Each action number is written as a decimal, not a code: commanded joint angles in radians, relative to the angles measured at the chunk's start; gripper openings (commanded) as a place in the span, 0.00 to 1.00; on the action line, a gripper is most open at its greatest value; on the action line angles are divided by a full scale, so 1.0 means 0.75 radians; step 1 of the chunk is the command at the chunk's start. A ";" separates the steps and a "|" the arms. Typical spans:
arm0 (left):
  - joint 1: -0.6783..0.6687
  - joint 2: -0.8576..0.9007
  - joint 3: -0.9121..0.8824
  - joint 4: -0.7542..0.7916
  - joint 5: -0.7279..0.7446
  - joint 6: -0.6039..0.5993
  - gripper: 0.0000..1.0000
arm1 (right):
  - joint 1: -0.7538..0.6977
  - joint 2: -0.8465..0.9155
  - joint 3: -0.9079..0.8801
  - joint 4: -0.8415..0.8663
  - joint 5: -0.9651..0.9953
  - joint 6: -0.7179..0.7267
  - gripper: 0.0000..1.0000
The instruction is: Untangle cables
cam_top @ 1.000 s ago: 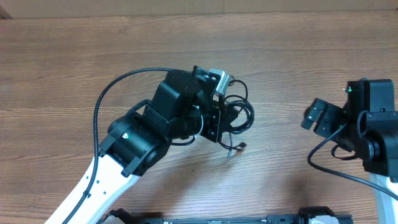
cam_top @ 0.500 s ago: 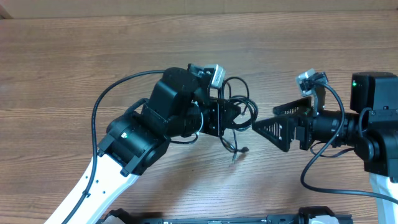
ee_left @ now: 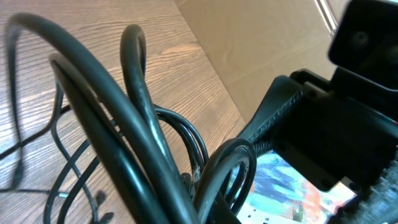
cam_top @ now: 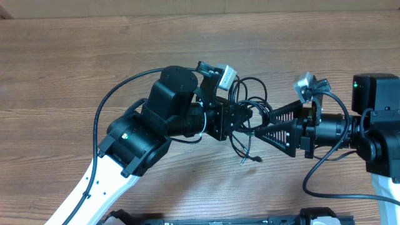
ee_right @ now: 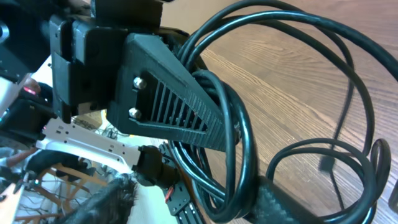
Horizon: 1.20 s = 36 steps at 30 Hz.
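Observation:
The cables (cam_top: 245,98) are a bunch of thin black loops held high above the wooden table in the middle. My left gripper (cam_top: 245,117) is shut on the bunch from the left. Loose ends with small plugs (cam_top: 257,160) hang below it. My right gripper (cam_top: 257,124) reaches in from the right. Its two triangular fingers stand partly apart with several cable loops (ee_right: 242,143) running between the ribbed finger (ee_right: 168,93) and the lower finger (ee_right: 280,199). In the left wrist view the cables (ee_left: 143,124) fill the foreground, and the right gripper's finger (ee_left: 280,118) pokes through them.
A thicker black arm cable (cam_top: 109,94) arcs over the table left of the left arm. The right arm's base (cam_top: 378,119) stands at the right edge. Bare wooden tabletop (cam_top: 62,50) lies around both arms.
The right arm swung in from the right edge to the bunch, and its wide jaws have narrowed around the loops. The left gripper moved the bunch slightly right.

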 commanded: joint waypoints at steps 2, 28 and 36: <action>0.004 -0.027 0.020 0.057 0.029 0.031 0.04 | -0.002 -0.008 0.003 -0.014 -0.041 -0.025 0.52; 0.148 0.002 0.020 -0.151 0.051 0.041 1.00 | -0.004 -0.009 0.003 0.014 0.689 0.399 0.04; 0.145 0.004 0.020 -0.166 0.034 0.020 1.00 | -0.003 -0.022 0.004 0.205 0.499 0.466 0.04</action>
